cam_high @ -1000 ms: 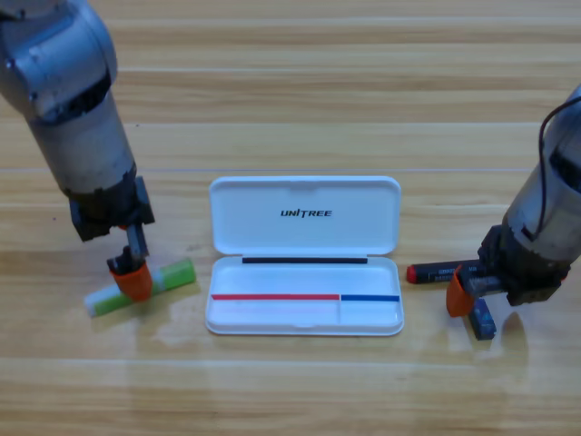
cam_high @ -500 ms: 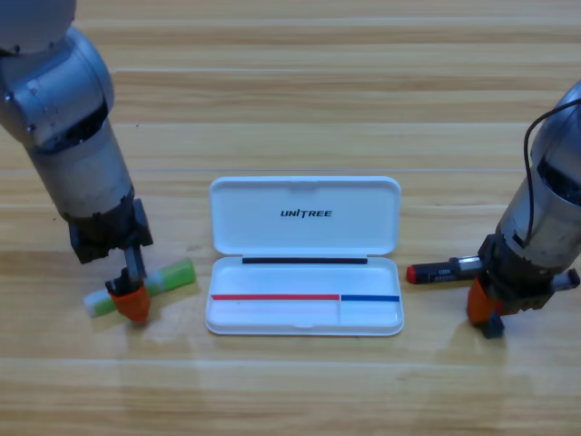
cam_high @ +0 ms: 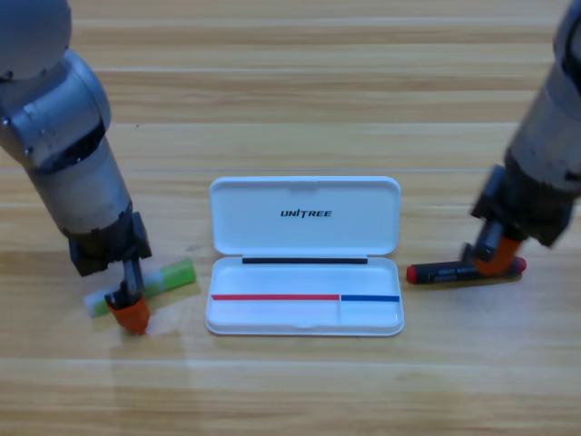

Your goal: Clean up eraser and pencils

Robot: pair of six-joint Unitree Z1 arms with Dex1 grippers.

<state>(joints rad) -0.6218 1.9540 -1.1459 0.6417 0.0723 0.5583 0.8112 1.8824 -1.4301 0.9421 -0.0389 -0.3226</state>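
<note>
A wooden worktop [cam_high: 300, 109] is seen from above, with a white case [cam_high: 305, 256] lying open in the middle, its lid folded back toward the far side and its shallow tray facing the near edge.

The left arm is reaching down from the upper left corner. Its gripper, the left gripper [cam_high: 130, 309], is pointing down at the near-left end of the light green pencil [cam_high: 156, 283]. This pencil is lying on the worktop just left of the case, tilted, with its green half nearer the case and its pale half toward the left. The orange jaws are sitting right at the pale end, touching or just over it. Whether the jaws are apart or together cannot be told, because the gripper is hiding the gap.

The right arm is coming in from the upper right corner. Its gripper, the right gripper [cam_high: 496, 260], is standing over the black pencil [cam_high: 447, 272], which has red ends and is lying flat just right of the case's tray, nearly parallel to the near edge. The orange jaws are hovering above the right half of this pencil, near its right red tip. They are not clamped on it.

Both pencils are resting on the worktop outside the case. The eraser is held in the right gripper, mostly hidden in this view.
</note>
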